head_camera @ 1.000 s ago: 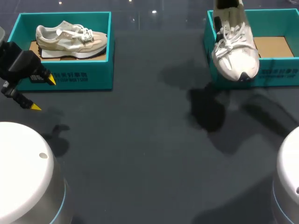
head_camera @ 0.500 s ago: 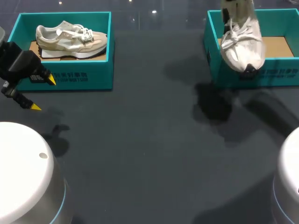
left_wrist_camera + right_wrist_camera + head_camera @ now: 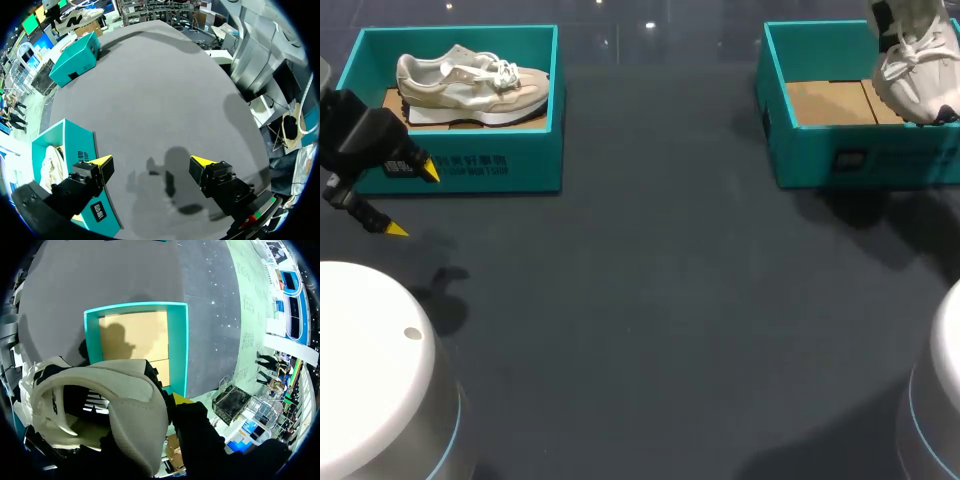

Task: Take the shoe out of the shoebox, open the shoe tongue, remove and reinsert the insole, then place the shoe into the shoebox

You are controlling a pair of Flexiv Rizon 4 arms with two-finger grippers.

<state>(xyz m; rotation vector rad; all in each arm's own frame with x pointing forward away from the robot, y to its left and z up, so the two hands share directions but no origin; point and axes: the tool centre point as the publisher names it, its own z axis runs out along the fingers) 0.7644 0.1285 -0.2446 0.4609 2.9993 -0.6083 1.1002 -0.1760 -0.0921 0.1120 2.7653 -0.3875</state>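
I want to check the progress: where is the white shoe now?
In the head view the white shoe hangs at the far right, held by the right gripper over the right end of the right shoebox.

The left gripper [image 3: 151, 161] hangs over the dark table [image 3: 160, 90] with its two yellow-tipped fingers spread wide and nothing between them; its shadow [image 3: 170, 185] falls on the surface just under it. Just beside one finger stands a teal shoebox [image 3: 75, 140] with a beige shoe [image 3: 50, 162] lying inside. Well apart, near the table's far edge, stands a second teal shoebox [image 3: 75, 60], and a white shoe [image 3: 75, 17] shows above it.
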